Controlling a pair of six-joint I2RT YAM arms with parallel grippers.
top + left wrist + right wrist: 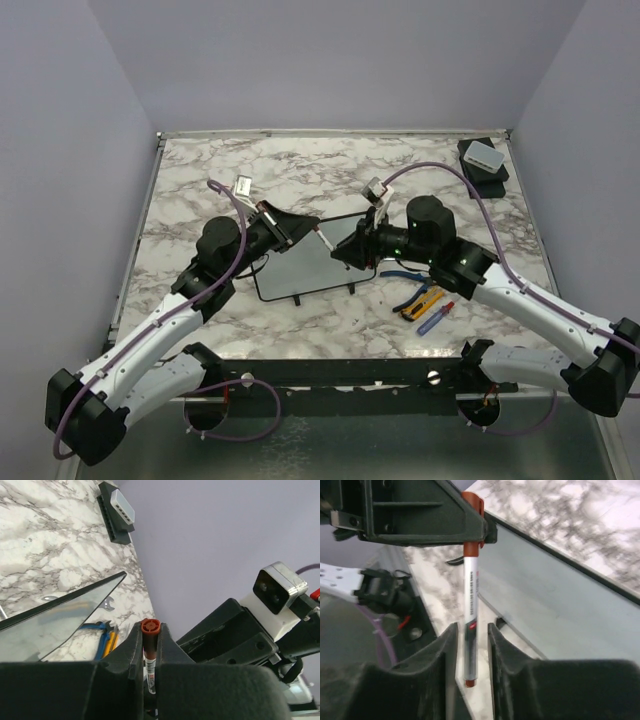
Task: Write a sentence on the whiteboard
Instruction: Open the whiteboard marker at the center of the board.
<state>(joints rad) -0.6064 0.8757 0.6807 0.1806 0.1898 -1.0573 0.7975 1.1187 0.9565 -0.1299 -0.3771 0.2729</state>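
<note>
The left fingers (131, 652) clamp the marker (471, 605) at its orange end. The right fingers (444, 655) stand narrowly apart around its barrel, with a slight gap on each side. Both meet above the whiteboard (300, 272), which lies in the middle of the desk (200, 170). Writing on it cannot be made out.

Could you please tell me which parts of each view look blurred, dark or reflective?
Top external view: evenly lit and sharp, and the whiteboard reads a plain, even light grey. Left wrist view: the marker cap is crisp, while the left fingers gripping it are dark and soft. Right wrist view: the marker barrel is sharp, but the right fingers up close and the marble table behind are blurred.
</note>
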